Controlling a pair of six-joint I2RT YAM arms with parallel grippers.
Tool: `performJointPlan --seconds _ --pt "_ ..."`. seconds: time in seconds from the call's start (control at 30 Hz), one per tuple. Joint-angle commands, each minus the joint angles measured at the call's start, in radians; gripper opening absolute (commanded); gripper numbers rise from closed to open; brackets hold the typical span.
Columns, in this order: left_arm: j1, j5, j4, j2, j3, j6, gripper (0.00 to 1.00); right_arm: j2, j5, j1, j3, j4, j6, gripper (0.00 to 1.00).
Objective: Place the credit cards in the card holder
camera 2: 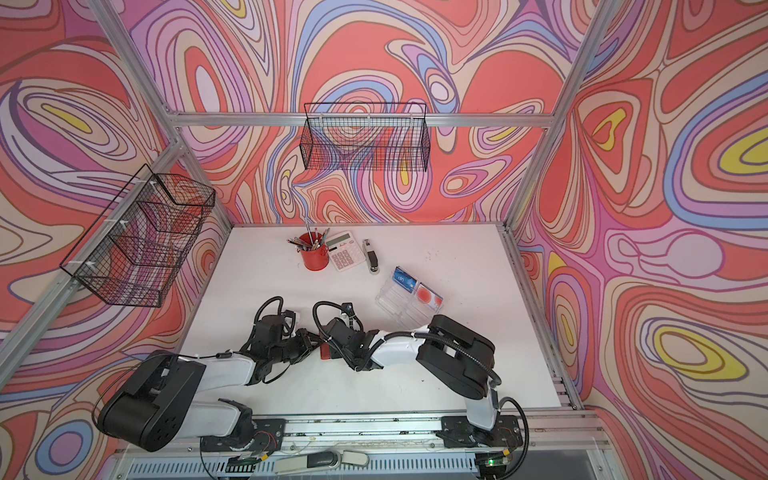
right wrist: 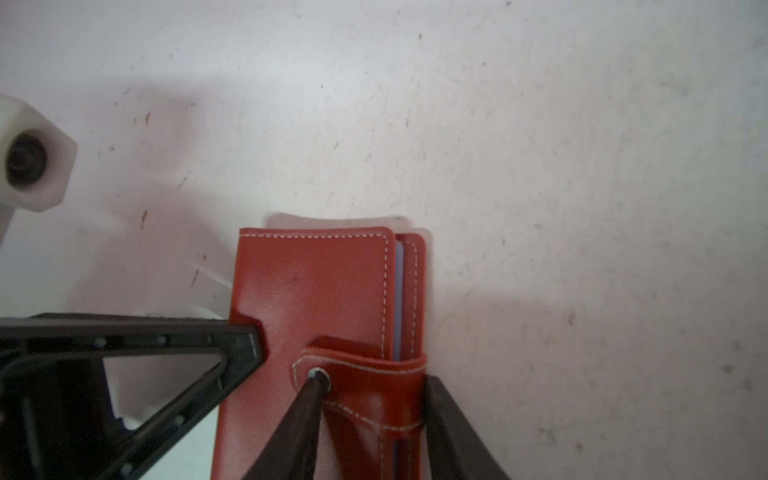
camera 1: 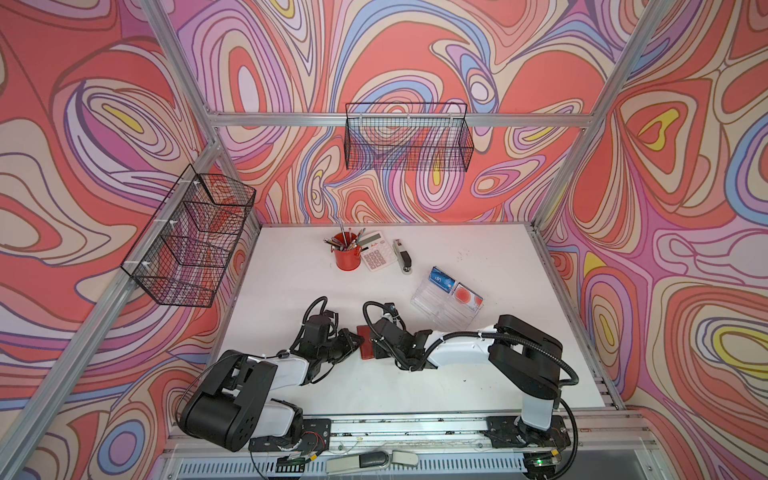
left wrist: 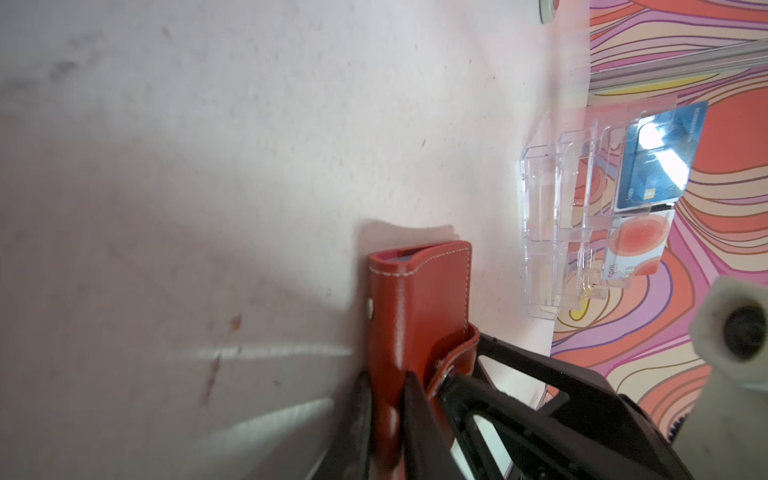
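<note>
The card holder (camera 1: 367, 344) (camera 2: 325, 352) is a red stitched wallet, folded shut on the white table between both arms. My left gripper (left wrist: 387, 376) (camera 1: 355, 338) is shut on its spine edge. My right gripper (right wrist: 374, 378) (camera 1: 377, 345) is closing across the snap tab (right wrist: 365, 376), one fingertip (right wrist: 316, 380) on the snap button, the other against the wallet's outer edge. Two credit cards stand in a clear tray (camera 1: 430, 309) (left wrist: 548, 232) further back on the right: a blue card (camera 1: 440, 277) (left wrist: 660, 162) and a pale card with a red circle (camera 1: 467, 297) (left wrist: 636, 245).
A red pencil cup (camera 1: 347, 257), a calculator (camera 1: 376, 251) and a stapler (camera 1: 403, 255) stand at the back of the table. Black wire baskets hang on the back wall (camera 1: 409, 137) and the left wall (camera 1: 191, 241). The two grippers nearly touch over the wallet.
</note>
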Motion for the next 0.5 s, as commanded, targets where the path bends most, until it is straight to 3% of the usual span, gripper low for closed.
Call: performJointPlan --seconds 0.0,0.13,0.27,0.37,0.47 --pt "-0.015 0.033 -0.006 0.055 -0.028 -0.022 0.21 0.044 -0.090 0.021 0.004 0.052 0.017 0.40" --pt "-0.015 0.027 -0.009 0.054 -0.026 -0.017 0.26 0.048 -0.095 0.020 0.005 0.056 0.016 0.38" --pt "-0.016 0.041 0.023 0.037 -0.037 -0.017 0.17 0.050 -0.099 0.020 0.010 0.052 0.013 0.38" --pt "-0.015 0.015 -0.036 -0.007 -0.031 -0.002 0.02 0.049 -0.100 0.018 0.011 0.052 0.010 0.38" --pt "-0.015 0.011 -0.103 -0.073 -0.021 0.018 0.00 0.034 -0.090 0.012 0.019 0.038 -0.008 0.39"
